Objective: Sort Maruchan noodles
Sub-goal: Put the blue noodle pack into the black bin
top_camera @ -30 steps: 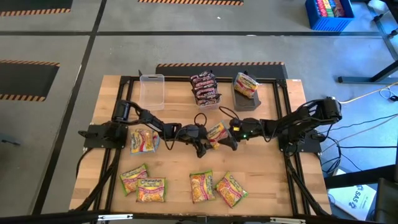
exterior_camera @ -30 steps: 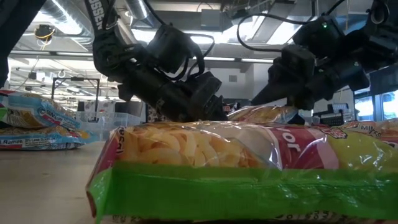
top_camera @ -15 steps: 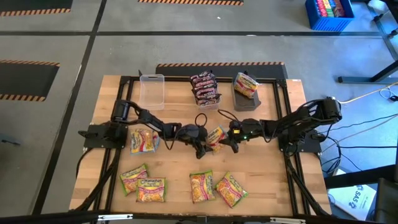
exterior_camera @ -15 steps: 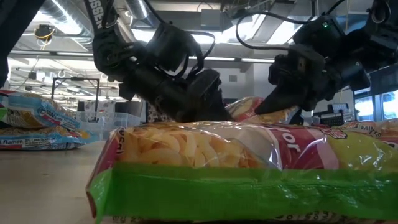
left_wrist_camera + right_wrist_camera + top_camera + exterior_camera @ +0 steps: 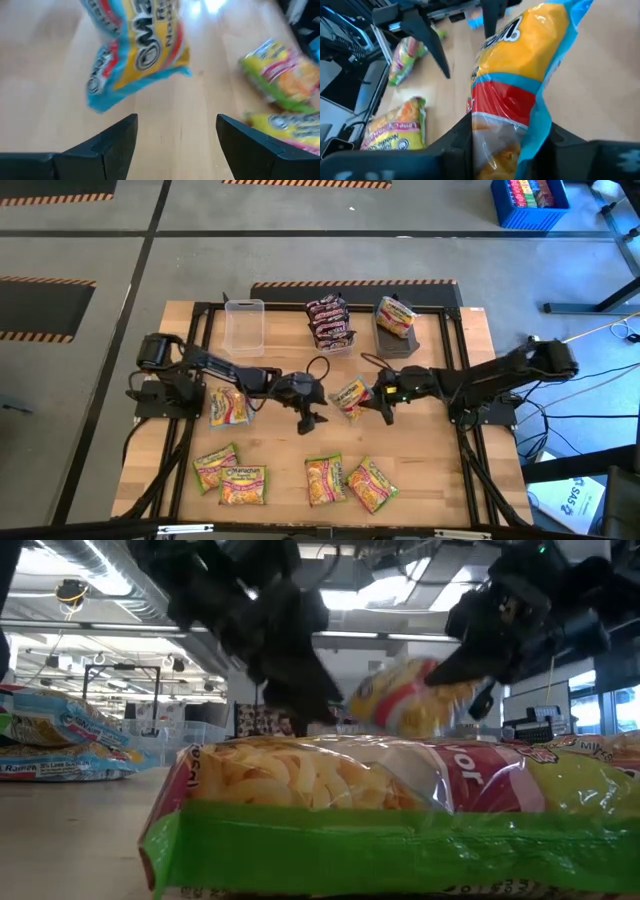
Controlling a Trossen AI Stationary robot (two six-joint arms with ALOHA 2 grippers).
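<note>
My right gripper [image 5: 366, 400] is shut on a yellow-orange, blue-edged noodle packet [image 5: 349, 394] at the table's middle; the packet also shows in the low view [image 5: 410, 698] and the left wrist view [image 5: 135, 45]. My left gripper [image 5: 309, 418] is open and empty just left of it, its fingers [image 5: 115, 142] spread wide over bare wood. A second blue-edged packet [image 5: 229, 406] lies flat at the left. Several yellow-green packets [image 5: 243, 484] lie flat along the near edge. My right gripper pinches the packet between its two fingers at the packet's right-hand end [image 5: 502, 127], the crimped blue edge [image 5: 540, 115] running past one finger. The fingers come from the table's right, slanting down. The packet stands out leftward from them, tilted and raised above the wood.
At the far edge stand a clear plastic tub [image 5: 244, 326], a tub with maroon packets [image 5: 330, 322] and a dark grey tub [image 5: 398, 340] with a packet on top. One yellow-green packet [image 5: 400, 810] lies right before the low camera. Bare wood lies between the middle and the near row.
My left gripper has drawn back from the packet toward the table's left. My right gripper has lifted the blue-edged packet, which now stands higher and more tilted than before.
</note>
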